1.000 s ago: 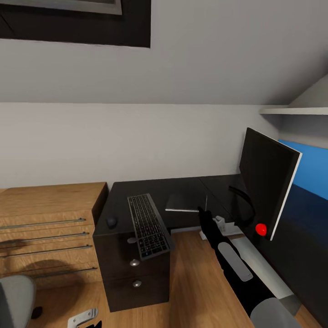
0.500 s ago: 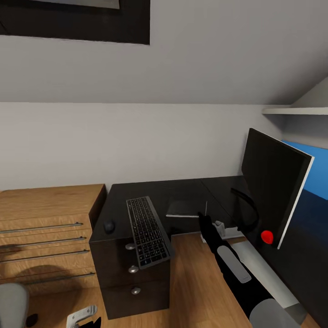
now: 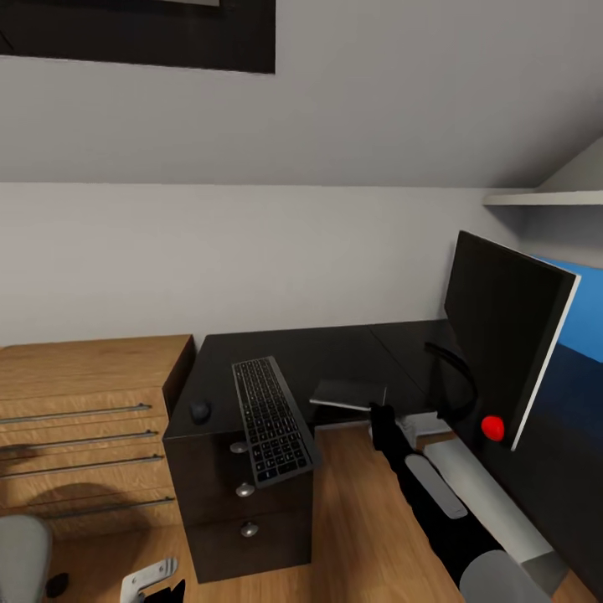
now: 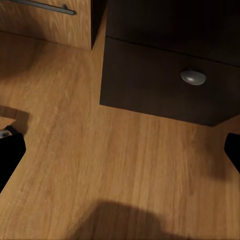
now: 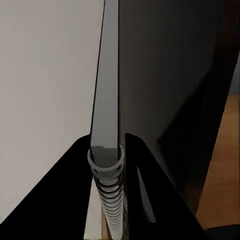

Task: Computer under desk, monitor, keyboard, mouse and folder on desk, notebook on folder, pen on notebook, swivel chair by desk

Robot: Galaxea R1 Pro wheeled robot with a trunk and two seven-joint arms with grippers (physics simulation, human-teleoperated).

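On the black desk (image 3: 335, 352), my right gripper (image 3: 381, 412) is shut on the spiral edge of the dark notebook (image 3: 342, 392), which sits slightly tilted at the inner corner. In the right wrist view the notebook (image 5: 106, 100) runs edge-on between the fingers (image 5: 145, 190). The keyboard (image 3: 272, 419) overhangs the desk's front edge, and the mouse (image 3: 199, 411) lies just left of it. At the right stands the monitor (image 3: 502, 331). A corner of the swivel chair (image 3: 18, 557) shows at the lower left. My left gripper (image 4: 120, 152) hangs open over the floor. The folder and pen are out of view.
An oak chest of drawers (image 3: 84, 419) stands against the desk's left side. Black desk drawers with round knobs (image 4: 193, 77) sit below the keyboard. A pale grey box (image 3: 494, 502) lies under the desk's right wing. A blue back panel (image 3: 586, 310) rises behind the monitor.
My right gripper has drawn back toward the desk's inner edge, bringing the notebook with it, now turned and slightly tilted. The head view has also shifted a little.
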